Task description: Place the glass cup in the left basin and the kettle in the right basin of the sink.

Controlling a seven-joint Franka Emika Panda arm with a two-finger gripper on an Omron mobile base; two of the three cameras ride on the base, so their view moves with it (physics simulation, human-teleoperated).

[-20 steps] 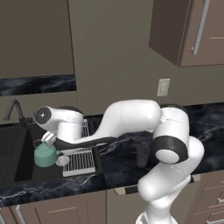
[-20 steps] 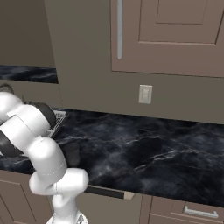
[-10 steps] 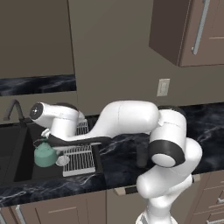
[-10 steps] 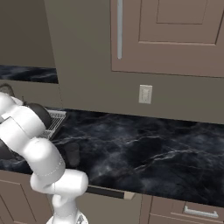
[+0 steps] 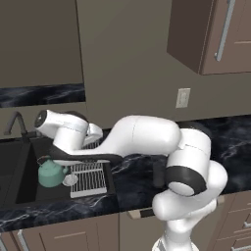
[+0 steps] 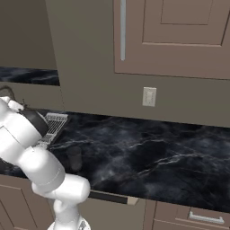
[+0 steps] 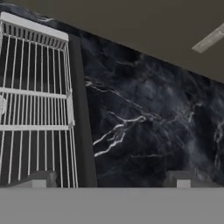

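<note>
Gripper (image 7: pixel 109 179) open, above rack edge; kettle (image 5: pixel 50 173) in right basin (image 5: pixel 29 186).

I see bare counter (image 7: pixel 148 118) under hand, 3 o'clock side free; wire rack (image 7: pixel 35 105) blocks 9 o'clock; kettle (image 5: pixel 50 173) fills right basin (image 5: pixel 29 188).

No readable writing, label, brand, number or sign is showing anywhere in these views. The kettle (image 5: pixel 50 173), the wire rack (image 7: pixel 35 105) and the wall outlet (image 6: pixel 149 96) are all showing plain surfaces with nothing printed on them. The marbled countertop (image 6: pixel 148 157) and the cabinet doors (image 6: pixel 175 36) are likewise carrying no lettering.
</note>
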